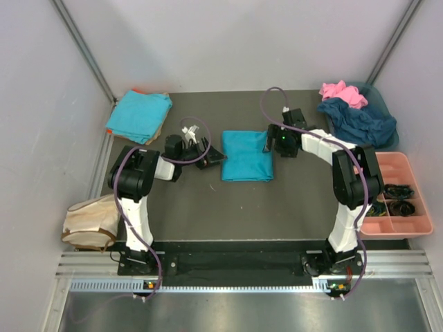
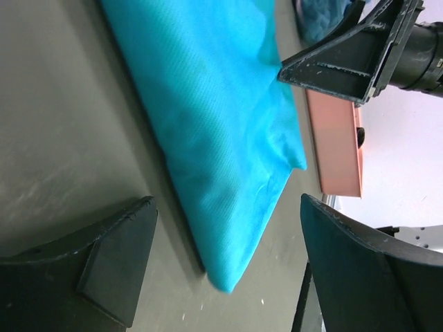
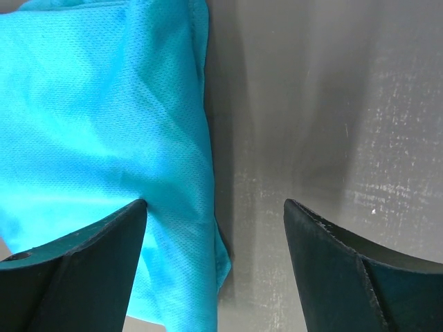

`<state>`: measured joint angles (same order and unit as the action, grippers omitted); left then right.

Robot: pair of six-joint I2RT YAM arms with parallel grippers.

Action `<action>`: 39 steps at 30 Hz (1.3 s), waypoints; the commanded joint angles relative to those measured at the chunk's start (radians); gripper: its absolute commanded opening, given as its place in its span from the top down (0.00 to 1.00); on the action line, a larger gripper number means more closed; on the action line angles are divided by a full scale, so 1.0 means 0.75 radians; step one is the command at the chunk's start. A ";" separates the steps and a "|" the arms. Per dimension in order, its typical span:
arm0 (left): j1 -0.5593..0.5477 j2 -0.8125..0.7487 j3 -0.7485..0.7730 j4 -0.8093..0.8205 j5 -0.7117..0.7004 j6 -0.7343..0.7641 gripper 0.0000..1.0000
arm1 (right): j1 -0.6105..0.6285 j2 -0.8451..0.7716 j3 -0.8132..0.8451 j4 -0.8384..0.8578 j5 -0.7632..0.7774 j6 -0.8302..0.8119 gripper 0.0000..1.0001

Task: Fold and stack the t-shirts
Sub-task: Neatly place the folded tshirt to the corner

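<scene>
One folded turquoise t-shirt (image 1: 247, 155) lies flat as a neat rectangle at the middle of the table (image 1: 208, 214). A stack of folded turquoise shirts (image 1: 138, 115) sits at the far left corner. A pink shirt (image 1: 342, 91) and a navy shirt (image 1: 360, 121) lie crumpled in a heap at the far right.

Assessment: folding of the centre shirt appears complete. Moving it onto the stack, then folding the pink and navy items, remains to be done.

At the shirt's left edge, the left gripper (image 2: 228, 221) stands just beside the cloth, jaws spread wide and holding nothing. At the shirt's right edge, the right gripper (image 3: 214, 207) hangs with jaws wide, one finger over cloth, the other over bare table. Nothing is clamped.
</scene>
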<state>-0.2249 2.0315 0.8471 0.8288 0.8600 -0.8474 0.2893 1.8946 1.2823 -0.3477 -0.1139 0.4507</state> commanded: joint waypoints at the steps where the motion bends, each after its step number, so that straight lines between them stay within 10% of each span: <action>1: -0.046 0.034 0.085 -0.034 0.011 0.046 0.11 | -0.012 -0.096 -0.012 0.020 0.005 0.019 0.20; 8: -0.115 0.032 0.274 -0.495 -0.142 0.379 0.11 | -0.012 -0.092 -0.010 0.022 -0.016 0.013 0.20; 39: -0.177 0.165 0.364 -0.626 -0.198 0.463 0.10 | 0.033 0.070 -0.014 0.038 0.031 0.021 0.20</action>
<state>-0.3481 2.1033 1.1366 0.4850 0.7647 -0.5354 0.3061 1.9419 1.2846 -0.2745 -0.1738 0.4816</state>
